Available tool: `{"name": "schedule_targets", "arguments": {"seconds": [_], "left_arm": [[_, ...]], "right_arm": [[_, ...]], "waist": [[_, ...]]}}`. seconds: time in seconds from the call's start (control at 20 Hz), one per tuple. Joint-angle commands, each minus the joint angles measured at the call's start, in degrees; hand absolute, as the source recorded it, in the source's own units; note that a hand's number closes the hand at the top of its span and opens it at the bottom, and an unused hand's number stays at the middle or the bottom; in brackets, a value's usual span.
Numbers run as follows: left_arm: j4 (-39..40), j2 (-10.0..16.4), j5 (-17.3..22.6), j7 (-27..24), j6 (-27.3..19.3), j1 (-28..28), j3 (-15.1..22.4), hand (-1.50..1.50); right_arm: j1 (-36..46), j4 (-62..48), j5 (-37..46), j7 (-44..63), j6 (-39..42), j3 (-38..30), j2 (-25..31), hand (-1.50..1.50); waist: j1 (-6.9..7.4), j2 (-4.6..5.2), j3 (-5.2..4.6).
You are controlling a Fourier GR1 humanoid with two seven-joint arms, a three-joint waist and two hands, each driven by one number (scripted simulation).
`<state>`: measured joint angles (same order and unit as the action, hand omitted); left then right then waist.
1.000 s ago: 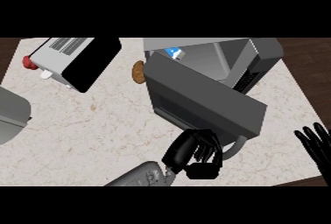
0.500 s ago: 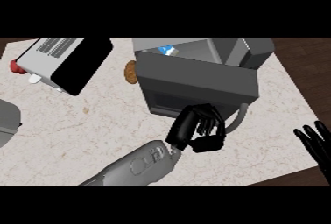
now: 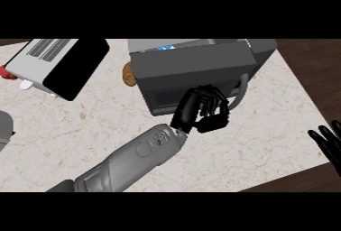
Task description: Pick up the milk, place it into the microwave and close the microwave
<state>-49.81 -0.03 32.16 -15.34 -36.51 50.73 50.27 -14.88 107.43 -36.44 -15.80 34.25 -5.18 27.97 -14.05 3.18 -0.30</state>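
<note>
Below, boxy grey microwave [image 3: 190, 67] on veined counter [image 3: 66, 131]

Setting: kitchen. Evidence: grey microwave [image 3: 190, 72], silver toaster [image 3: 53, 63] standing on pale marbled table [image 3: 60, 131]; dark wood floor [image 3: 313, 67] alongside.

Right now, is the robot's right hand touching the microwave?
No, the right hand rests open at the view's right edge, apart from the microwave; the left hand is at its door.

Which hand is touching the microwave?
The left hand, curled against the microwave door. The right hand rests open at the right edge, away from it.
</note>
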Motion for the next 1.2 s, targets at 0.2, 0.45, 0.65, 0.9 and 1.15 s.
{"name": "schedule_targets", "arguments": {"seconds": [0.2,0.45,0.65,0.9,1.15], "left_arm": [[5.87,0.02,7.19,-3.59,1.97,5.79,-5.77,1.50],[7.20,0.02,9.81,-5.73,2.52,5.84,-5.33,1.50],[8.26,0.02,12.74,-5.50,3.41,5.60,-5.83,1.50],[8.39,0.02,15.83,-7.63,2.38,4.68,-6.88,1.50],[9.21,0.02,16.15,-11.49,0.32,4.61,-7.06,1.50]], "right_arm": [[0.96,1.13,-2.61,1.77,-1.02,-1.41,1.32,-1.50],[1.62,1.88,-4.47,3.01,-1.28,-1.96,2.36,-1.50],[1.35,2.61,-4.99,3.51,-1.60,-2.38,2.74,-1.50],[2.76,2.11,-6.91,4.01,-1.52,-2.68,3.23,-1.50],[2.61,3.69,-8.18,4.08,0.09,-2.20,3.84,-1.50]], "waist": [[-0.64,0.73,0.06],[-1.35,1.02,0.08],[-2.10,1.17,0.11],[-1.23,1.63,0.12],[-1.59,1.62,0.11]]}}
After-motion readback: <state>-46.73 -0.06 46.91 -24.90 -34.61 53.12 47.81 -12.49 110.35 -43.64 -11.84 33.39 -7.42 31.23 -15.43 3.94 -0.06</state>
